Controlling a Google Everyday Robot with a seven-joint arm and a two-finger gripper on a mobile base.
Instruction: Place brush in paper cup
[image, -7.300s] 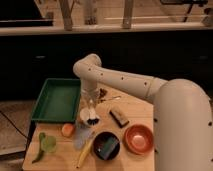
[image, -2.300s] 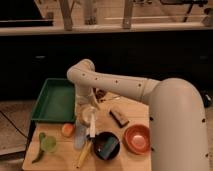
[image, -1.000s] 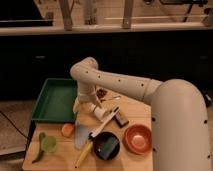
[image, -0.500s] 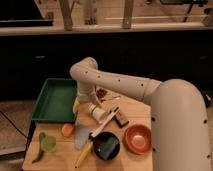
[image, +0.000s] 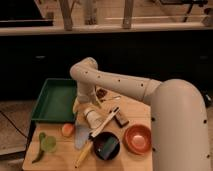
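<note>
Camera view, looking down on a pale wooden table (image: 60, 162) in front of a dark counter. White jointed robot arm (image: 120, 85) arched in from the right, bent at the elbow, forearm pointing down to the parallel-jaw gripper (image: 83, 108). Gripper low over the table's back half, just right of the flat dark-green rectangular plastic tray (image: 54, 100). Claw wide open. Small plain white cylindrical paper cup (image: 92, 116) just beside the gripper, at its lower right; tipped over, lying on its side. Long slender cream-handled brush (image: 105, 123) outside the cup, lying aslant to the right of it, one end up near the short black rectangular block (image: 120, 119), the other down by the rim of the round black bowl (image: 106, 145). Round red-brown bowl (image: 137, 139) just right of the black one. Yellow banana-like thing (image: 83, 154) at the black bowl's lower left. Small orange ball (image: 67, 130) and small translucent green cup (image: 48, 144) toward the left front corner
</note>
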